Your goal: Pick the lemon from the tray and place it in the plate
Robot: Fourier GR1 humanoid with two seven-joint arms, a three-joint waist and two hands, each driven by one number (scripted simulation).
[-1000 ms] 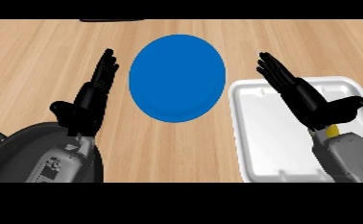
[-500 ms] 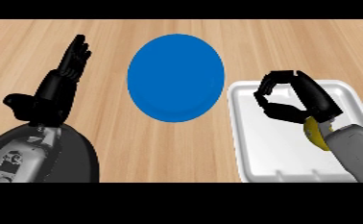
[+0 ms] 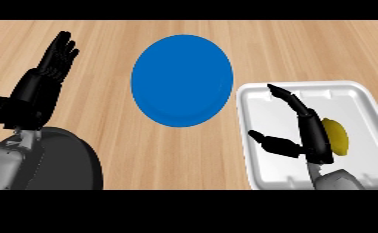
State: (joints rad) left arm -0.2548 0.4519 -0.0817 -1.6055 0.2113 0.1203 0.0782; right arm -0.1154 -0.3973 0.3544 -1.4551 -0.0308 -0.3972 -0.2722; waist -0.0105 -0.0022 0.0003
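Round blue plate [image 3: 182, 80] lies flat on the light wooden counter [image 3: 111, 42], its whole blue face showing. White rectangular plastic tray [image 3: 275, 173] sits right of the plate and nearer the robot. The tray's left rim is just beside the plate's lower-right edge; can't tell if they touch.

Tray contents: one yellow lemon [image 3: 337, 136], on the side of the tray far from the plate, about halfway along its depth. So the lemon is in the tray, not on the plate.

Right hand [image 3: 313, 136] is over the tray, between the plate and the lemon. It's wide open:
- fingers [image 3: 294, 106] are stretched out with a slight bend, pointing away from the robot and slanted toward the plate
- thumb [image 3: 273, 142] is splayed out toward the plate side
- it has hold of nothing

The lemon sits at the back of that hand, not between thumb and fingers. The hand hides the lemon's plate-side edge, so contact can't be told.

Left hand [image 3: 46, 79] is left of the plate, well apart from it. It's open, fingers straight and close together, pointing up, resting and holding nothing.
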